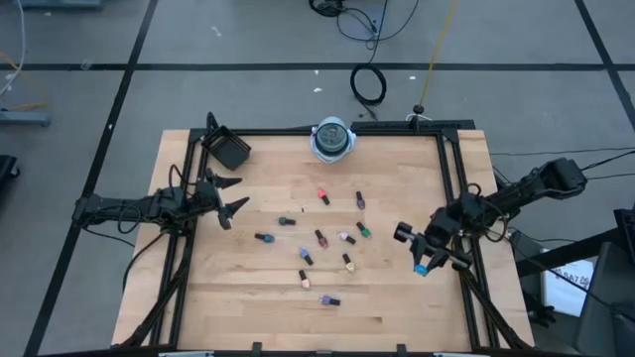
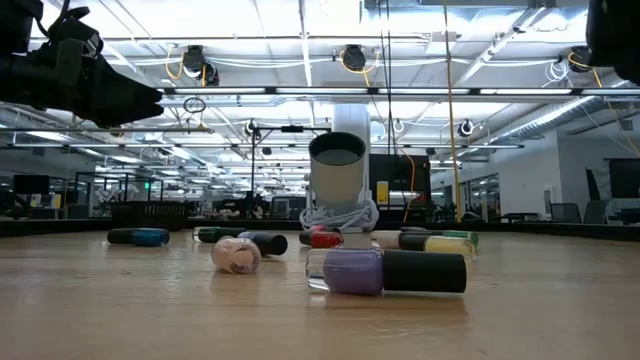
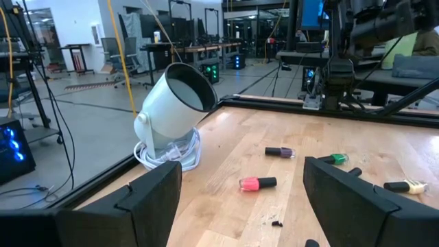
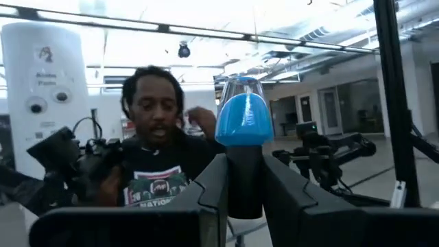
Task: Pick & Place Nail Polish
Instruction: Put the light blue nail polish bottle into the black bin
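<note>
Several tiny nail polish bottles lie on their sides on the wooden table, among them a red one (image 1: 323, 197), a green one (image 1: 363, 230) and a purple one (image 2: 382, 271). My right gripper (image 1: 427, 260) hangs above the table's right side, shut on a blue bottle (image 4: 243, 120). At the table's left side my left gripper (image 1: 226, 194) stands open and level, with nothing between its fingers (image 3: 154, 199). My right gripper pinches the blue bottle by its dark cap (image 4: 245, 182) between its two fingers. The blue glass body (image 1: 421, 269) sticks out past the fingertips. The fingers slant upward, and the bottle is lifted clear of the table.
A small black square box (image 1: 229, 150) sits at the far left corner. A round white-and-blue lamp-like thing (image 1: 332, 139) with a coiled cord stands at the middle of the far edge. A black frame rail (image 1: 451, 188) runs along the table's right side. A person shows beyond the right gripper (image 4: 154, 137).
</note>
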